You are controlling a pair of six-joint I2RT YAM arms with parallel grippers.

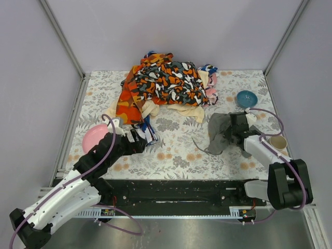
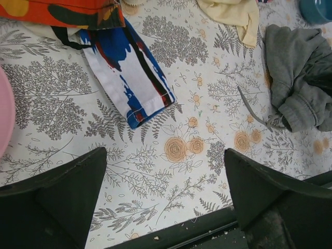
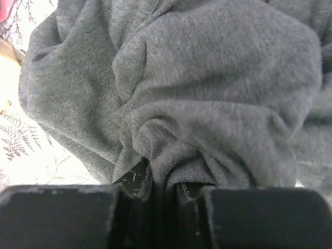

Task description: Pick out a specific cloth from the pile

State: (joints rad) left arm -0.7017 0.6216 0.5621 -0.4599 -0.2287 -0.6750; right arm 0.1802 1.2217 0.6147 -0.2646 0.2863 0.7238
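Note:
The grey cloth (image 1: 220, 134) lies bunched on the floral table, right of centre and apart from the pile (image 1: 165, 83). Its thin drawstring (image 1: 198, 148) trails to the front left. My right gripper (image 1: 232, 130) is shut on a fold of the grey cloth, which fills the right wrist view (image 3: 207, 78). The cloth also shows at the right edge of the left wrist view (image 2: 298, 78). My left gripper (image 1: 141, 140) is open and empty, low over the table near a blue-white-red strip (image 2: 129, 78) that hangs from the pile's front.
A pink plate (image 1: 96, 137) sits at the left next to my left arm. A blue bowl (image 1: 247, 97) stands behind the grey cloth. A cream cup (image 1: 278, 142) stands at the right edge. A cream cloth (image 1: 189, 111) spills from the pile's front.

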